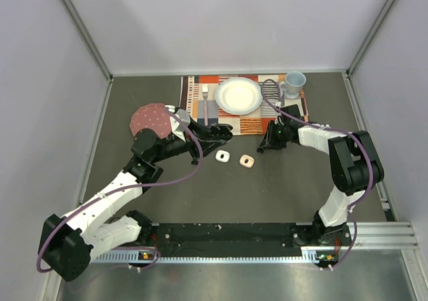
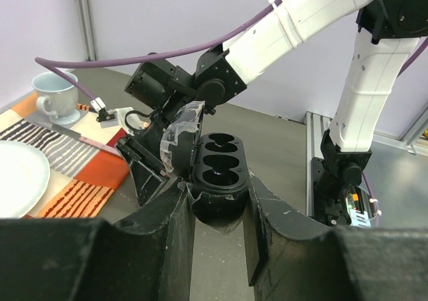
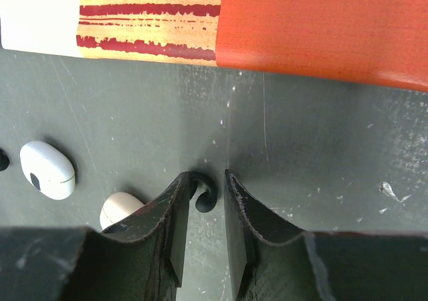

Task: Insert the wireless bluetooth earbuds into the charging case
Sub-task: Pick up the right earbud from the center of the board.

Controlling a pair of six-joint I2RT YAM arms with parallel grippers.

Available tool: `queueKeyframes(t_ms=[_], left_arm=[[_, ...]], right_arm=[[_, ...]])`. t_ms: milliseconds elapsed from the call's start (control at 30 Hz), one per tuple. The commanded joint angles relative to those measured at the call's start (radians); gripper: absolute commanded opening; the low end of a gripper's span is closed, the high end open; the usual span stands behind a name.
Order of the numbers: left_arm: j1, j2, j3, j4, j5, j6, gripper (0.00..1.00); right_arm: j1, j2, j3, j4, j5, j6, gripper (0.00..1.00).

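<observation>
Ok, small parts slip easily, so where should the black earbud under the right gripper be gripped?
Across its narrow curved body, straight down from above: the black earbud lies flat on the table, too low for a side approach; the right gripper's fingers straddle it.

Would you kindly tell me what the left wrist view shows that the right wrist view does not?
Only left wrist: the left gripper clamping an open black case, plus the cup, the plate and the right arm. Only right wrist: a black earbud on the table between the jaws of the right gripper. Both: the striped placemat.
</observation>
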Motion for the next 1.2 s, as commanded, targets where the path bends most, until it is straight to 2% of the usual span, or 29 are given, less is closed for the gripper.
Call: queueKeyframes(t_ms=[0,867,1000,1167], left_arm=[[0.000,0.005,0.028,0.045,0.008,-0.010,0.00],[0.000,0.004,0.023,0.021,0.003,-0.007,0.00],[0.000,0.002,0.023,0.021,-0.003,-0.007,0.00],[0.000,0.013,0.028,0.021,0.002,-0.008,0.00]], right_arm=[[0.022,-0.008,-0.025,-0.043,0.020,-0.022,0.27],[0.041,-0.032,-0.041,-0.033,-0.019,-0.025,0.26],[0.041,-0.037,-0.045,-0.030,-0.020,-0.030,0.21],[0.041,-0.040,-0.045,-0.024,-0.029,-0.022,0.20]])
